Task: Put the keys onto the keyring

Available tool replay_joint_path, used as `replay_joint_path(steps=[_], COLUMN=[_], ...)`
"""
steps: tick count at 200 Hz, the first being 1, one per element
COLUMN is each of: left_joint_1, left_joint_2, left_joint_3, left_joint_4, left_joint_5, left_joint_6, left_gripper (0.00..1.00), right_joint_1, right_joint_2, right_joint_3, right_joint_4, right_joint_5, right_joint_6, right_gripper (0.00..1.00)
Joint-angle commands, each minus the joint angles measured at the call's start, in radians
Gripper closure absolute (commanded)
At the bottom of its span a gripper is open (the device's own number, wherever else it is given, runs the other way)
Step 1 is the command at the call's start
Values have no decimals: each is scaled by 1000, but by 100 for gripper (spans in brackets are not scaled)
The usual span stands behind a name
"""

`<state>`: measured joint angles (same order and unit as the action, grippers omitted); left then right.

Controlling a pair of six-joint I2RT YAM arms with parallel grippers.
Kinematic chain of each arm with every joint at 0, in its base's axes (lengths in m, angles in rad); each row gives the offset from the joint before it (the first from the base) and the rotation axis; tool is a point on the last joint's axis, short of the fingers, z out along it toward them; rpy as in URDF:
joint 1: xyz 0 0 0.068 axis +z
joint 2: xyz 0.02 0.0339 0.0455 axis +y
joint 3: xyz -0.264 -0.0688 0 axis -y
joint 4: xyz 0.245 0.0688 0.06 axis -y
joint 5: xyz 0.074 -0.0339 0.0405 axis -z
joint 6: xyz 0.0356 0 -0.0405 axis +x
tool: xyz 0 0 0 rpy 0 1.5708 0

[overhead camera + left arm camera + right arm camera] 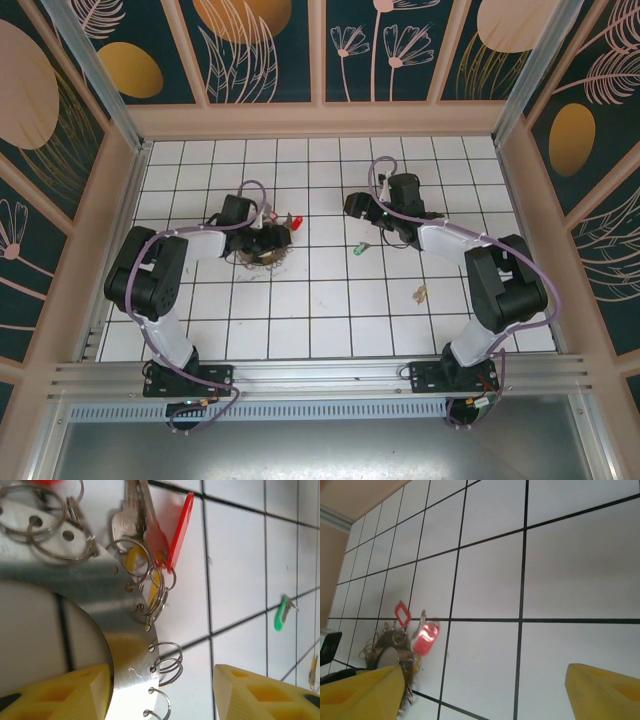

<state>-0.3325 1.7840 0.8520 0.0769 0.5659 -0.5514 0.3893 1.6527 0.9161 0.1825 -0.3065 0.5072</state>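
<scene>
Left wrist: I'm bracketing the keyring (125,645) to steady it, left fingers (250,695) half-open, right fingers (605,690) wide, both empty; green key (279,620) probably next.

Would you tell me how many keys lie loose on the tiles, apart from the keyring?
2: a green key mid-table, and a yellowish key to its right, nearer the bases. Others may be hidden.

No text, label, brand, number or sign readable anywhere. Red tag (180,530), at 1 o'clock from the keyring (130,650) in the left wrist view, seen almost edge-on, with no writing to make out. Wall panels (250,40) at 12 o'clock of the top view: drawn plants and ovals, no letters.
</scene>
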Motion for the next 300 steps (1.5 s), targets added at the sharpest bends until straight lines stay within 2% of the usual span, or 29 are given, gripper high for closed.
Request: replay_joint_path(steps=[1,15,29,49,61,89,97,112,146,182,247,300], left_joint_1=[-42,-58,-60,-59,-55,-6,18,45,50,50,49,48], left_joint_2=[-37,-64,-167,-297,-363,-442,-459,-491,-521,-486,-358,-271], left_joint_3=[-31,-48,-97,-134,-162,-243,-278,-328,-355,-380,-331,-260], left_joint_4=[-55,-53,-2,-5,-17,-17,2,30,0,67,122,128], left_joint_5=[100,102,60,-108,-223,-370,-367,-371,-381,-279,-194,-169], left_joint_6=[5,10,-20,-53,-95,-208,-239,-286,-284,-291,-272,-242], left_gripper=[44,48,47,43,36,35,35,32,29,30,31,31], right_joint_1=[19,30,45,79,108,177,195,217,241,252,245,242], right_joint_2=[24,36,51,85,116,230,269,344,486,596,578,427], right_joint_3=[39,48,69,128,183,354,406,496,658,761,672,432], right_joint_4=[-13,-18,-36,-89,-130,-234,-261,-304,-362,-433,-447,-372], right_joint_5=[-50,-75,-105,-118,-122,-111,-120,-122,-164,-180,-182,-135], right_joint_6=[-5,-19,-45,-97,-142,-215,-234,-245,-256,-272,-288,-240], right_gripper=[19,22,26,27,28,33,37,37,38,38,41,41])
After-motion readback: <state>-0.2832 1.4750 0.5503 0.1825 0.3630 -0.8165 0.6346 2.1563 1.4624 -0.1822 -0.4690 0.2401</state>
